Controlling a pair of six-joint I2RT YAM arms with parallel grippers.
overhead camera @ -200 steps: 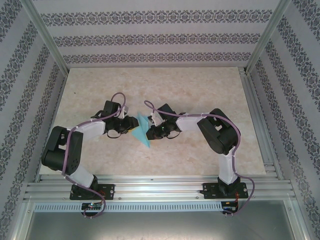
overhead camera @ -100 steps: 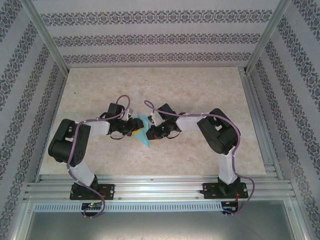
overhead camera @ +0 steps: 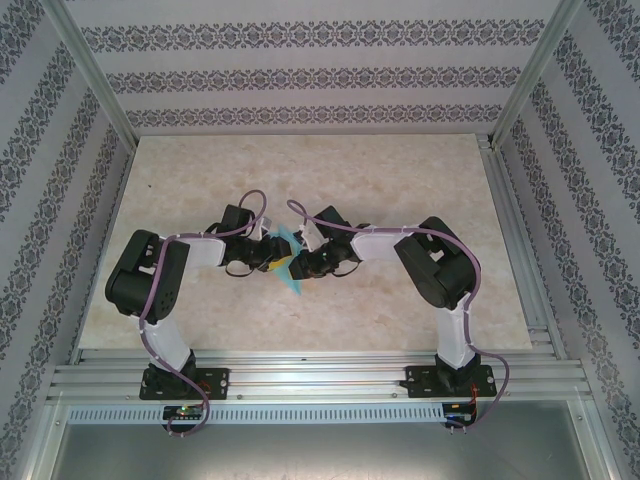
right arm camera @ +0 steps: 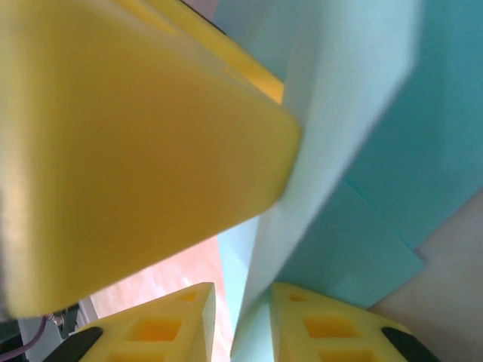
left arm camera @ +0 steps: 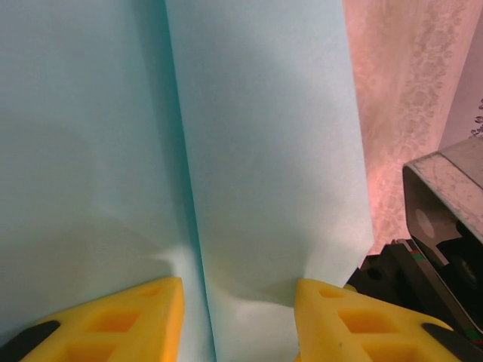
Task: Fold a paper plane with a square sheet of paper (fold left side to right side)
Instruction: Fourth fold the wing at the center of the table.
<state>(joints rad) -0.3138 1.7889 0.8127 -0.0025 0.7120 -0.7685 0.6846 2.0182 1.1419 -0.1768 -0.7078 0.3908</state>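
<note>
Top view: the paper (overhead camera: 290, 274) sits near the middle of the table (overhead camera: 400, 170), a little toward the near edge and well apart from every corner. It is folded to a narrow pointed shape, with the tip toward the near edge. The left gripper (overhead camera: 268, 257) and right gripper (overhead camera: 303, 262) crowd it from both sides, almost touching each other. Your risk here: 2 heads this close can knock together and drag the paper off line.

Left wrist view: the left gripper (left arm camera: 235, 290) has its jaws apart. The paper (left arm camera: 264, 136) spans the gap and runs on past the left finger, so nothing is pinched. 1 crease (left arm camera: 181, 188) runs straight away from the camera, and the paper bows near the fingertips. Push on and you likely buckle it beside the crease, leaving a false line. The right arm's housing (left arm camera: 445, 219) is just beside, so a bump is possible.

Right wrist view: the right gripper (right arm camera: 241, 290) has its fingers close together with a paper layer (right arm camera: 332, 128) running into the gap. You cannot tell whether they pinch it or not. A blurred yellow finger (right arm camera: 136, 151), probably the left's, lies against that layer. If the right holds while the left pushes, the layer may tear or skew. If it is loose, the flap may spring open.
</note>
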